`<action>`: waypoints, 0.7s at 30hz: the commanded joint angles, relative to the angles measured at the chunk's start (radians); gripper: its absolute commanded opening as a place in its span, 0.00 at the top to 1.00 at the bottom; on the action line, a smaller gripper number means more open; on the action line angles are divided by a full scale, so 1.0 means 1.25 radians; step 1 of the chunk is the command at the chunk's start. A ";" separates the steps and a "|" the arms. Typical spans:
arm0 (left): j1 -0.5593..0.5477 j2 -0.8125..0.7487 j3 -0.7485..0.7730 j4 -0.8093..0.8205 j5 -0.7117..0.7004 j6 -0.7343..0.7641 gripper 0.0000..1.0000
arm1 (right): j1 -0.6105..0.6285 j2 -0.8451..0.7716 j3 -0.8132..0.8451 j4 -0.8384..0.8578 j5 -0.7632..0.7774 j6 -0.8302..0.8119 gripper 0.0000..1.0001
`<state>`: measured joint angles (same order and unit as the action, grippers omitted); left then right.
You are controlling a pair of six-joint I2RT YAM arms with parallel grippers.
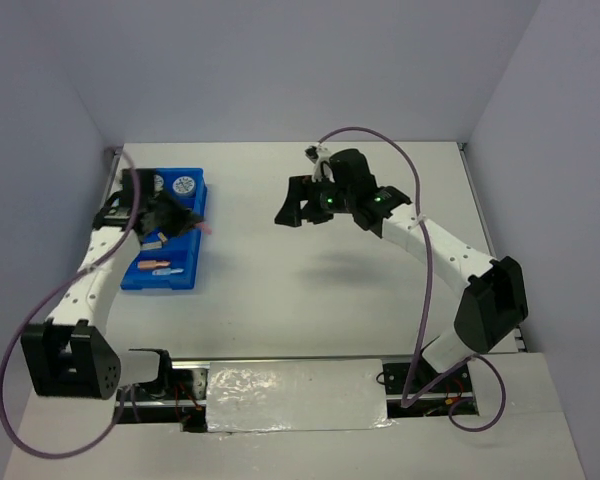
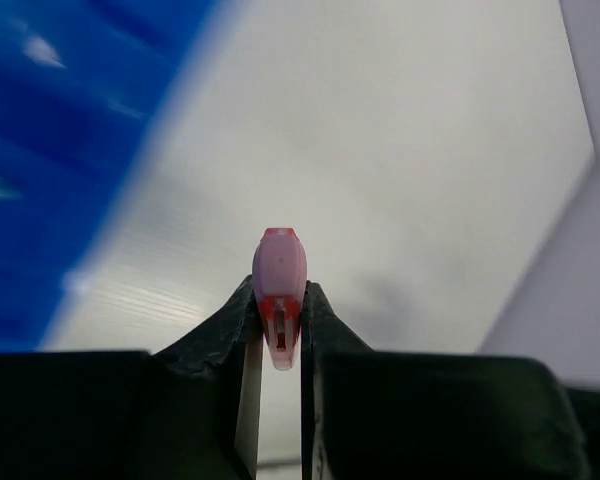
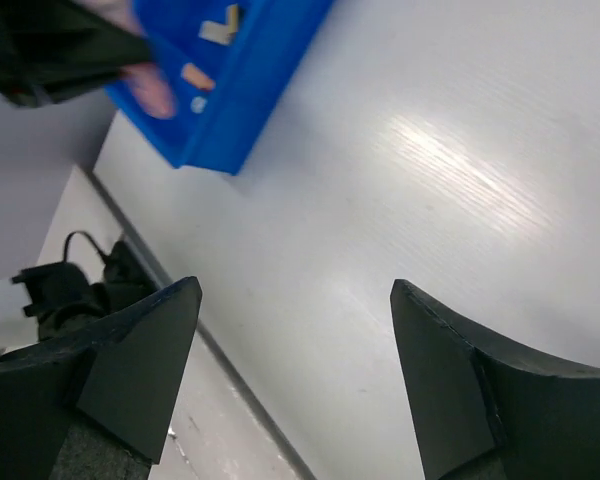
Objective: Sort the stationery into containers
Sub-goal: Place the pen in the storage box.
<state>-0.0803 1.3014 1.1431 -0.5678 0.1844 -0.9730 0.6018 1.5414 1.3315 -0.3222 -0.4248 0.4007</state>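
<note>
The blue tray (image 1: pixel 192 268) lies at the left of the table. In it I see a blue roll with a white patterned top (image 1: pixel 183 186), a second roll (image 1: pixel 159 183) partly behind the arm, an orange capsule (image 1: pixel 158 265), a light-blue capsule (image 1: pixel 170 271) and a tan block (image 1: pixel 154 241). My left gripper (image 1: pixel 197 228) hovers over the tray's right edge, shut on a pink capsule (image 2: pixel 280 272) that sticks out past the fingertips. My right gripper (image 1: pixel 289 205) is open and empty above the table's middle. The pen is hidden.
The right wrist view shows the tray's corner (image 3: pixel 250 90) at the top left, with the table's near edge and cables (image 3: pixel 70 290) below. White walls enclose the table at the back and sides.
</note>
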 commanded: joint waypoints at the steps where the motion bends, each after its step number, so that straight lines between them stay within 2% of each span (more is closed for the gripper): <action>1: 0.172 -0.127 -0.082 -0.112 -0.127 -0.029 1.00 | -0.058 -0.067 -0.045 -0.044 0.059 0.003 0.16; 2: 0.240 -0.139 -0.109 -0.122 -0.142 -0.024 1.00 | -0.063 -0.084 -0.054 -0.051 0.058 0.002 0.16; 5: 0.328 -0.156 -0.138 -0.142 -0.171 -0.016 0.91 | -0.078 -0.116 -0.091 -0.069 0.062 -0.003 0.15; 9: 0.367 -0.128 -0.157 -0.102 -0.154 -0.009 0.89 | -0.079 -0.148 -0.140 -0.061 0.047 -0.004 0.15; 15: 0.371 -0.110 -0.168 -0.083 -0.154 -0.034 0.77 | -0.079 -0.169 -0.141 -0.085 0.045 -0.024 0.15; 18: 0.371 -0.119 -0.182 -0.088 -0.156 -0.038 0.64 | -0.083 -0.179 -0.131 -0.096 0.045 -0.032 0.15; 19: 0.371 -0.123 -0.187 -0.092 -0.157 -0.039 0.53 | -0.083 -0.181 -0.130 -0.099 0.045 -0.035 0.15; 21: 0.371 -0.134 -0.194 -0.095 -0.157 -0.044 0.47 | -0.086 -0.186 -0.122 -0.109 0.043 -0.041 0.15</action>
<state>0.3782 1.1675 0.9138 -0.6926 -0.0032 -1.0050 0.4992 1.3560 1.1515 -0.4389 -0.3626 0.3775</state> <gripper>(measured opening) 0.506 0.848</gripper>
